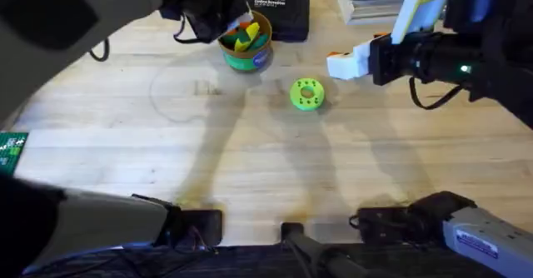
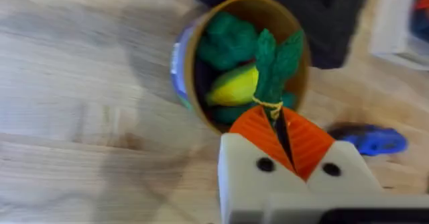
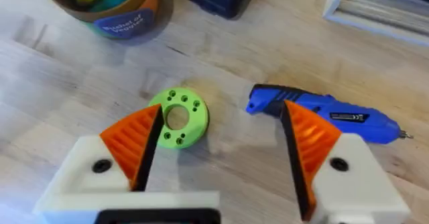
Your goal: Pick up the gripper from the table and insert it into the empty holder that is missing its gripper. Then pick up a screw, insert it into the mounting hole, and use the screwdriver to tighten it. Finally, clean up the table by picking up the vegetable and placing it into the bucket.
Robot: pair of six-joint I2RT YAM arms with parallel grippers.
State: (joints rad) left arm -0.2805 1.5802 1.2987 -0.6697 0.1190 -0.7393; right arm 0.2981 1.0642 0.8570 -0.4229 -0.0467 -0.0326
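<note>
Left gripper [image 2: 284, 133] up close, orange pads pinching the vegetable [image 2: 275, 66] over the bucket [image 2: 184, 63] at the far middle of the table [image 1: 250, 161]; right gripper [image 3: 221, 140] hangs with jaws spread wide above the green disc [image 3: 176, 117]. The screwdriver [image 3: 322, 110] lies just right of that disc.

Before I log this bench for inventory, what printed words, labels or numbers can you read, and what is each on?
"Bucket of Veggies" (the last word is less sure): blue label band of the bucket.
Small label on the screwdriver: too small to read.
White print on the black case: blurred, unreadable.
Marks on the green board at the table's left edge: unreadable.
Sticker on the right arm's link: unreadable.
</note>
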